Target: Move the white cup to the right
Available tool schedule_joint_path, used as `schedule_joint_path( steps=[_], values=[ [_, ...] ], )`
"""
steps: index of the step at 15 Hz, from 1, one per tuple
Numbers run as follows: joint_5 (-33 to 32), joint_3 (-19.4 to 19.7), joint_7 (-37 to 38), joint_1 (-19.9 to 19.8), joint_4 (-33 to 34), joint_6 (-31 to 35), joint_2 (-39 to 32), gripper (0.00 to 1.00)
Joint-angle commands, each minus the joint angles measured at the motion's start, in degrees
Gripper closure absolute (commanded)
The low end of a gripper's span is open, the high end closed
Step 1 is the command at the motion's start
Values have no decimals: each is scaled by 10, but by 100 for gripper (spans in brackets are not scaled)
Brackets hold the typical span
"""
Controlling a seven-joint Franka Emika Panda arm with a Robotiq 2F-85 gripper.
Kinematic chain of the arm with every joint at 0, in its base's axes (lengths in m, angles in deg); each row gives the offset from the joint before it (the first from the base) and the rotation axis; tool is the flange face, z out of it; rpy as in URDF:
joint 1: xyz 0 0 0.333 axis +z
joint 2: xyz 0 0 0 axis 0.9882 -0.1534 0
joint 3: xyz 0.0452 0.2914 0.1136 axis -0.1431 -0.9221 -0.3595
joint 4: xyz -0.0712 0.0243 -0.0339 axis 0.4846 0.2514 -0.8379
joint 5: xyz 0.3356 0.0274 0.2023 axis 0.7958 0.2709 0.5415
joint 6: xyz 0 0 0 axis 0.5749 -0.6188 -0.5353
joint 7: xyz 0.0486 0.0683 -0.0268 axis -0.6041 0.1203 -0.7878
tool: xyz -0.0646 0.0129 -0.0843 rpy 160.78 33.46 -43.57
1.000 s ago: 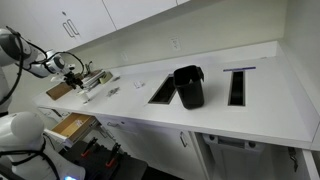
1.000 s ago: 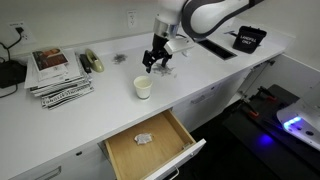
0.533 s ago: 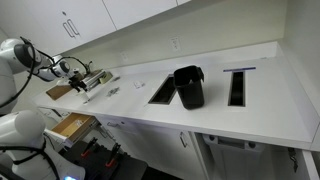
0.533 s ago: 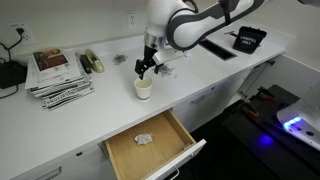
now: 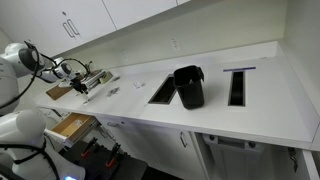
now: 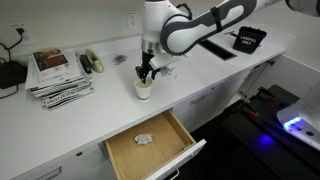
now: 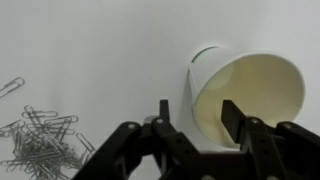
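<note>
The white cup (image 6: 143, 88) stands upright near the front edge of the white counter, empty with a cream inside. In the wrist view the cup (image 7: 250, 90) fills the right half. My gripper (image 6: 147, 72) hangs just above the cup's rim. In the wrist view the gripper (image 7: 198, 118) is open: the left finger (image 7: 165, 115) is outside the cup's left wall and the right finger (image 7: 235, 118) is over its mouth. The jaws straddle the wall without closing on it. In an exterior view the gripper (image 5: 75, 77) shows at far left; the cup is too small to make out there.
A pile of paper clips (image 7: 35, 140) lies left of the cup. An open wooden drawer (image 6: 150, 145) juts out below the counter front. Magazines (image 6: 58, 72) lie further left. A tall black bin (image 5: 188, 86) and a brown board (image 5: 60, 90) stand on the counter.
The gripper has moved left along the counter and down, from beside the cup to right over its rim. The cup has not moved.
</note>
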Motion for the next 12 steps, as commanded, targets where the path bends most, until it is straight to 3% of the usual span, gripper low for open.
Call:
schedule_joint_path(
  steps=[1,5,9,12],
  values=[
    [6,11,15,11,31,-33,-10,75],
    [8,10,14,11,37,-40,-12,100],
    [12,6,4,7,27,-75,9,99],
    [-4,17,27,-3,-35,-72,70,99]
  ],
)
